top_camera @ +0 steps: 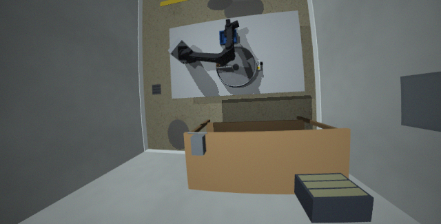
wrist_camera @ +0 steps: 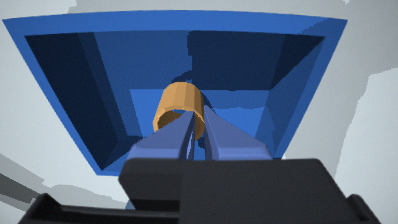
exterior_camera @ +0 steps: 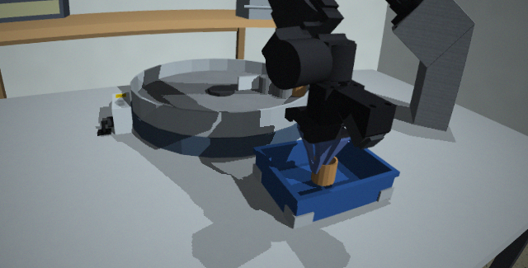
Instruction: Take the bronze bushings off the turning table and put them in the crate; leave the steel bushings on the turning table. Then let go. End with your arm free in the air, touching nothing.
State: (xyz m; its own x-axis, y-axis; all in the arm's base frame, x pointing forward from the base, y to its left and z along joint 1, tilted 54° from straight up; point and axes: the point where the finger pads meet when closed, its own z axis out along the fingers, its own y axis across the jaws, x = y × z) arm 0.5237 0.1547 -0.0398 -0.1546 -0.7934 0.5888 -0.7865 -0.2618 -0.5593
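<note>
Your gripper [exterior_camera: 320,171] [wrist_camera: 199,111] has its fingers clamped on the wall of a bronze bushing [exterior_camera: 326,175] [wrist_camera: 181,97], one fingertip inside its bore, within the walls of the blue crate [top_camera: 222,38] [exterior_camera: 346,199] [wrist_camera: 175,21]; you cannot tell whether the bushing touches the crate floor. On the turning table [top_camera: 237,84] [exterior_camera: 177,120], you have another bronze bushing [top_camera: 218,65] [exterior_camera: 299,91] near the grey steel bushings [exterior_camera: 280,89]
</note>
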